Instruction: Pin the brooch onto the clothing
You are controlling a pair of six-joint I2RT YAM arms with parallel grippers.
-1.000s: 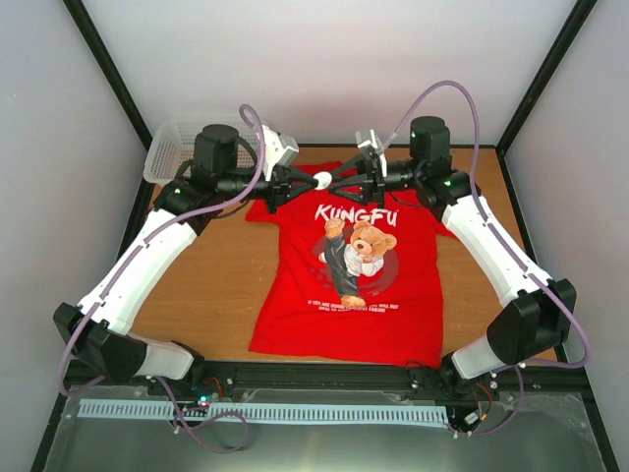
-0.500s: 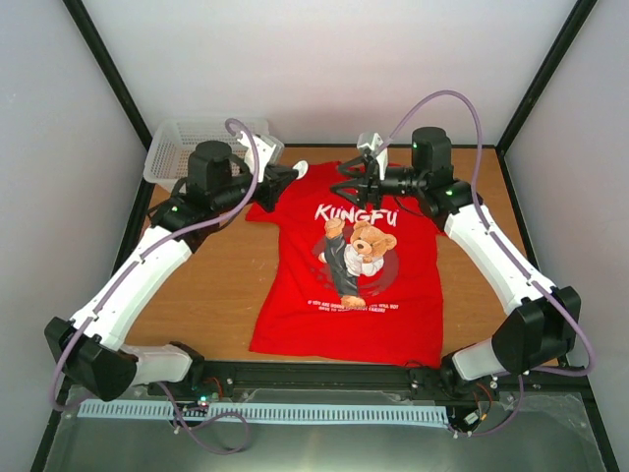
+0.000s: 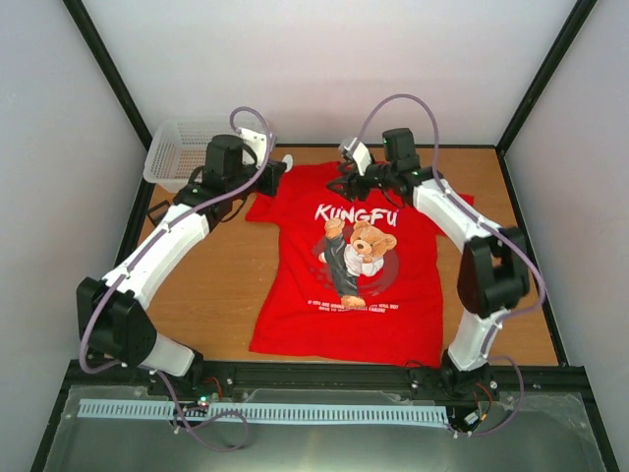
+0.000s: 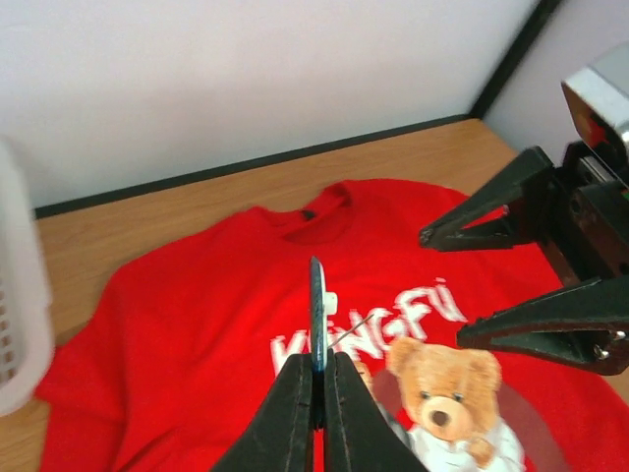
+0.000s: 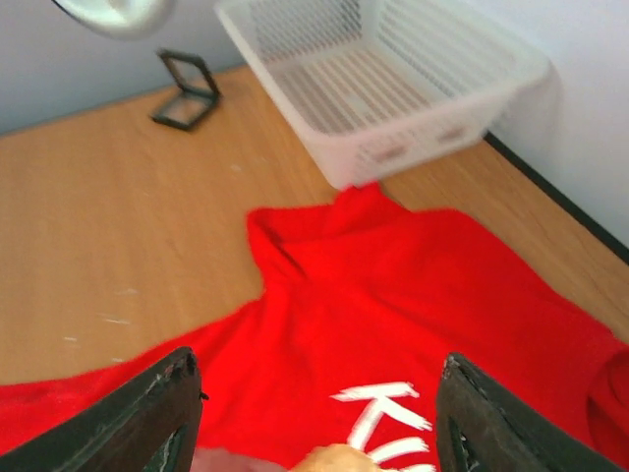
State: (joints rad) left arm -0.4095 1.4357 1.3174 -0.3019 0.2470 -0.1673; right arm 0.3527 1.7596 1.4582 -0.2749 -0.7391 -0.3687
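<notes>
- Your left gripper (image 4: pixel 316 366) is pressing its two black fingers (image 4: pixel 285 413) tight together on the brooch (image 4: pixel 316 295). The fingers are gripping its lower edge.
- The brooch is showing edge-on in the left wrist view, as a thin dark-blue disc standing upright out of the fingertips. A fine pin is sticking out sideways from it, toward the right arm's side.
- In that view the brooch is lining up with the white "KUNGFU" lettering on the clothing (image 4: pixel 197 324), below the neckline. You cannot tell from these views how high it is sitting above the cloth.
- From the top camera, the left gripper (image 3: pixel 278 169) is hanging at the clothing's (image 3: pixel 393 305) shoulder on the left arm's side.
- Your right gripper (image 3: pixel 341 184) is standing with its jaws spread wide and nothing between them. It is hovering over the clothing near the neckline.
- In the right wrist view, the right gripper (image 5: pixel 316 359) is framing bare red cloth and the start of the lettering.
- The clothing is lying flat on the table (image 3: pixel 216 285), print up and neckline away from the arm bases.
- A white mesh basket (image 3: pixel 182 152) is sitting just past the clothing's sleeve on the left arm's side.
- A small black frame-like thing (image 5: pixel 187 88) is lying on the table beyond that sleeve.
</notes>
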